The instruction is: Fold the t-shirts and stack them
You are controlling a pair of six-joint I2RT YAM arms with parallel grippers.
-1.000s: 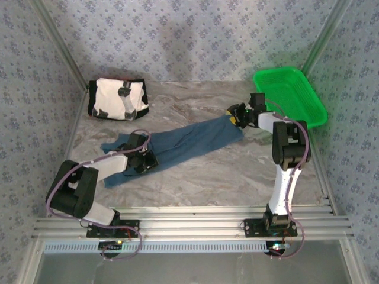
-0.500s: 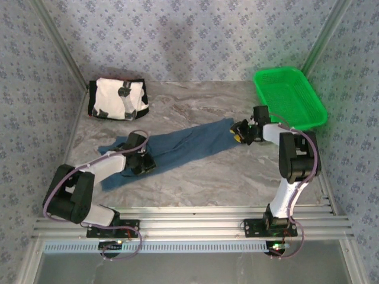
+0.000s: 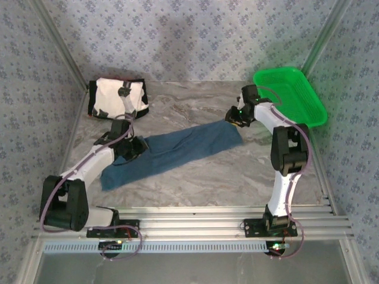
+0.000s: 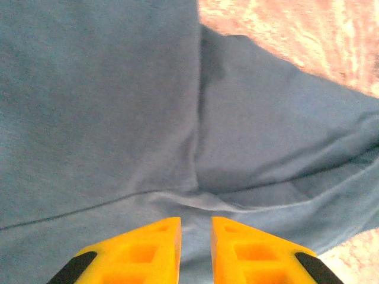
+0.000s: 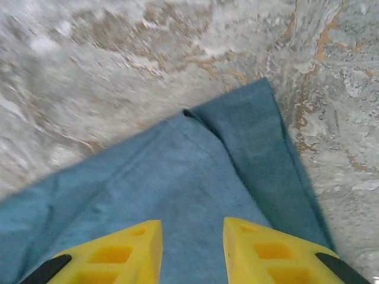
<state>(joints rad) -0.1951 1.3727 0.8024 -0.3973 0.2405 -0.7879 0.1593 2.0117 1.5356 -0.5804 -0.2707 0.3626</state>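
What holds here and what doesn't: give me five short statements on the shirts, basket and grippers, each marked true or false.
1. The teal-blue t-shirt lies stretched in a long strip on the table. True.
2. The cream-white t-shirt sits in the green basket. False: it lies on the table at the far left, and the basket is at the far right.
3. The right gripper is over a corner of the teal-blue t-shirt, jaws apart. True.
4. The left gripper is over the cream-white t-shirt. False: teal-blue cloth lies under it.
5. The two t-shirts are stacked. False: they lie apart.
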